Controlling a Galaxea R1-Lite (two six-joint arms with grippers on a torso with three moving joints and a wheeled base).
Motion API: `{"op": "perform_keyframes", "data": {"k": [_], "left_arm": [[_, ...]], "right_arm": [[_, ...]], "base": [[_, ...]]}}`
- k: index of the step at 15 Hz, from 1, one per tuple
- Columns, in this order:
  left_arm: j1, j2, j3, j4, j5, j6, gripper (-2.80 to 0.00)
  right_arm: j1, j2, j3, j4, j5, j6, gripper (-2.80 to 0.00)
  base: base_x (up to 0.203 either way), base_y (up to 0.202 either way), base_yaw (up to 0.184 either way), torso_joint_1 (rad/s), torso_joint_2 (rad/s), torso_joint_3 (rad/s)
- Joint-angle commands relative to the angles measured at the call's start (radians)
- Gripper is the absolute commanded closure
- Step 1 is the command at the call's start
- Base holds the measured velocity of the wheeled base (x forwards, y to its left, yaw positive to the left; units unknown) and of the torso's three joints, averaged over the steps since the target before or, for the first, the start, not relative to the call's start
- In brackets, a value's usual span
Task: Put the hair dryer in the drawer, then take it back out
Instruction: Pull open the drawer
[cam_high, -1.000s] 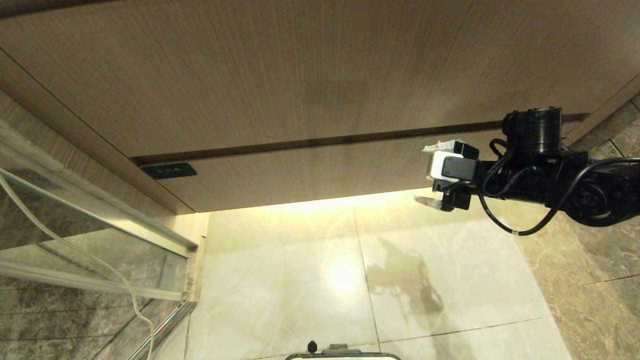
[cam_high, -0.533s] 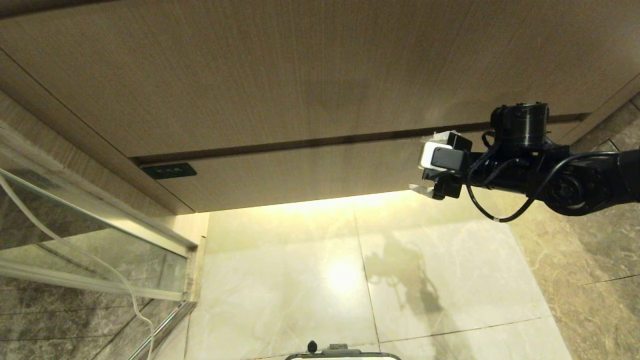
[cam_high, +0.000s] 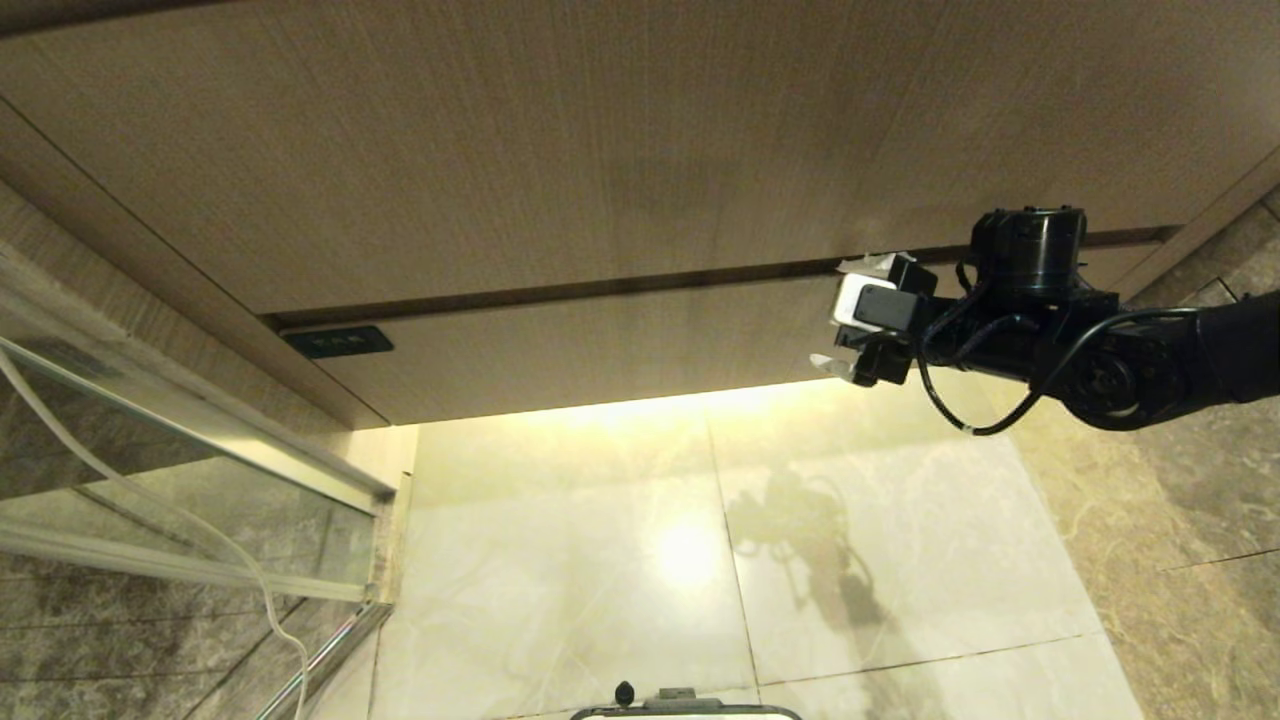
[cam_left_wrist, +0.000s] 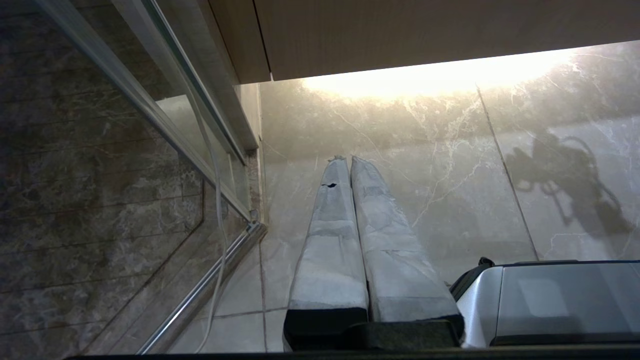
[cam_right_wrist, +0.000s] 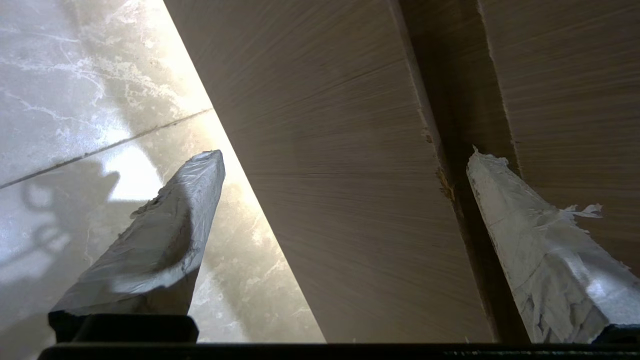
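Glass panelling (cam_high: 150, 470) is standing at the far left of the head view, with a thin white cord (cam_high: 255, 580) trailing down in front of it. Beside that, my left gripper (cam_left_wrist: 347, 162) is hanging parked over the pale marble floor (cam_high: 620, 560), its taped fingers pressed together. Moving right, the drawer (cam_high: 600, 350) is sitting closed under the taller wood panel (cam_high: 600, 150), and its small dark label (cam_high: 337, 342) is showing writing too small for me to read. Further right, my right gripper (cam_high: 850, 315) is hovering at the drawer front with its fingers (cam_right_wrist: 165, 235) spread wide, one beside the dark gap along the drawer's upper edge, one past its lower edge. I am holding nothing; the hair dryer is showing in no view.
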Motion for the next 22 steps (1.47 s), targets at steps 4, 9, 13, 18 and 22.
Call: {"op": "perform_keyframes", "data": {"k": [4, 9, 13, 18, 22], "left_arm": [[0.000, 0.002, 0.000, 0.000, 0.000, -0.001, 0.00], [0.000, 0.000, 0.000, 0.000, 0.001, -0.001, 0.00], [0.000, 0.001, 0.000, 0.000, 0.000, -0.001, 0.00], [0.000, 0.002, 0.000, 0.000, 0.000, -0.001, 0.00], [0.000, 0.001, 0.000, 0.000, -0.001, -0.001, 0.00]], "right_arm": [[-0.001, 0.031, -0.021, -0.009, 0.002, -0.006, -2.80], [-0.007, 0.062, -0.042, -0.046, 0.001, -0.006, -2.80], [-0.010, 0.085, -0.059, -0.073, 0.002, -0.004, -2.80], [-0.016, 0.114, -0.090, -0.118, 0.001, 0.015, -2.80], [-0.019, 0.138, -0.085, -0.110, -0.029, 0.016, -2.80]], "base": [[0.000, 0.000, 0.000, 0.000, 0.00, 0.000], [0.000, 0.000, 0.000, 0.000, 0.00, 0.000], [0.000, 0.000, 0.000, 0.000, 0.00, 0.000], [0.000, 0.000, 0.000, 0.000, 0.00, 0.000], [0.000, 0.000, 0.000, 0.000, 0.00, 0.000]]}}
